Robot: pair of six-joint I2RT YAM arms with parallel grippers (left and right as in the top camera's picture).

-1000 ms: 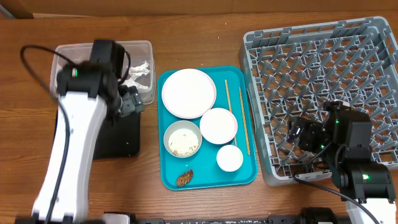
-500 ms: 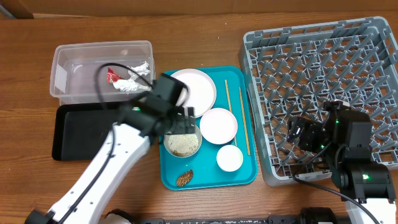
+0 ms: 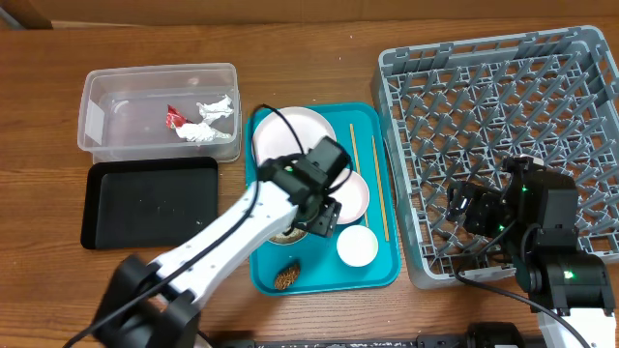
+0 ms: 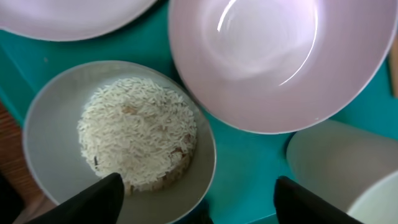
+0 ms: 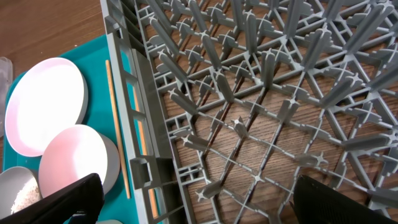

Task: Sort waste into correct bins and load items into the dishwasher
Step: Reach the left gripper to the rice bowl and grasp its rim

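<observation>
So here's what we've got on the wooden table (image 3: 319, 58). The left arm is stretched across the teal plastic serving tray (image 3: 379, 273), and the left tool (image 3: 322, 217) hangs right over the white bowl with the loose white rice (image 4: 137, 134) in it. On the left wrist camera we see its fingers (image 4: 93, 202) spread apart with nothing pinched between them. One is over the near rim of that rice bowl (image 4: 46, 118) and the other is above the small white round cup (image 4: 348, 168).

The empty white bowl (image 4: 273, 56) sits just beside the rice bowl, a bit further up the tray. The large flat white plate (image 3: 290, 135) takes the tray's far left corner. The pair of thin wooden chopsticks (image 3: 379, 188) lies lengthwise along the tray's right side. The small brown food scrap (image 3: 287, 278) is down by the tray's near edge, close to the rice bowl.

Waste-wise, the small red foil wrapper (image 3: 175, 118) and the crumpled white tissue (image 3: 213, 121) are both inside the clear rectangular plastic tub (image 3: 97, 116) at the far left of the table. The shallow black rectangular tray (image 3: 145, 203) sits right in front of that tub.

Over on the other side, the right tool (image 3: 464, 208) hovers above the near left part of the big square grey plastic dish rack (image 3: 503, 97). Its wrist camera shows both fingers wide apart, with only the rack's pegs underneath.
</observation>
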